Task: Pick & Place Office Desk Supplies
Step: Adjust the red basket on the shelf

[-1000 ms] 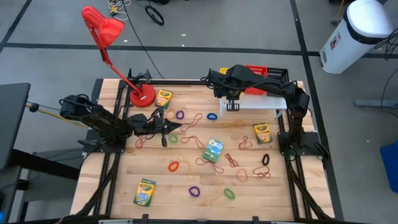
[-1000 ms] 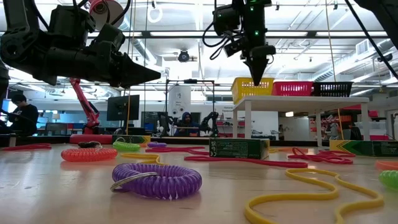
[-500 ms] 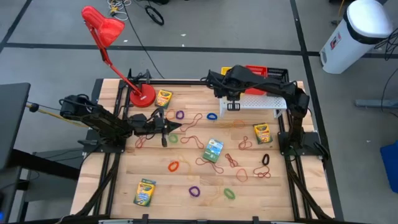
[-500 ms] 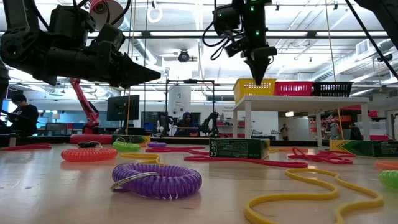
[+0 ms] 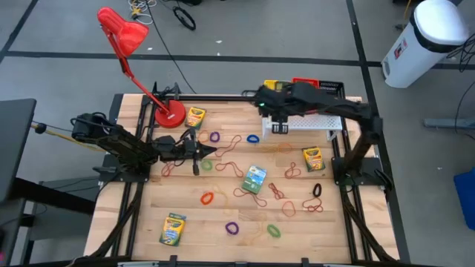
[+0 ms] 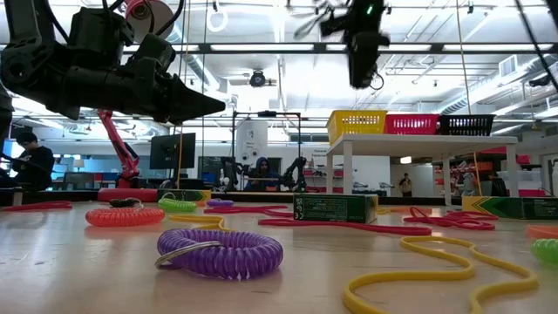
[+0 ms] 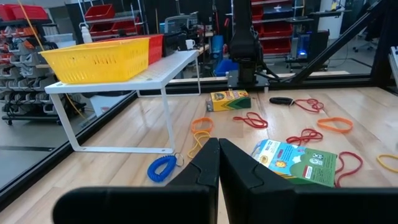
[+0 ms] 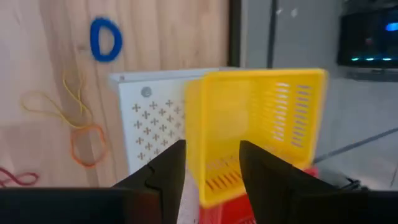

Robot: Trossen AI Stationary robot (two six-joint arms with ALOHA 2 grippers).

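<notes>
Robotics lab, storage racks with red bins (image 7: 106, 11), monitor (image 6: 172, 150), seated person (image 6: 24, 161)

Crayon boxes (image 5: 254, 178) and rubber-band loops (image 5: 207, 198) lie scattered; mesh baskets (image 6: 356, 124) apparently sit shelved.

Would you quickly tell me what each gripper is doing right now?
Left gripper: shut, empty, hovering over the table.
Right gripper: open, empty, above the yellow basket.

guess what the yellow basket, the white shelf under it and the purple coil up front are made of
Yellow basket: likely moulded plastic, with even slotted walls and a matte look.
White shelf: probably painted sheet metal, thin, flat, punched with cross holes.
Purple coil: soft plastic spiral cord, slightly glossy, on what looks like a metal ring.
</notes>
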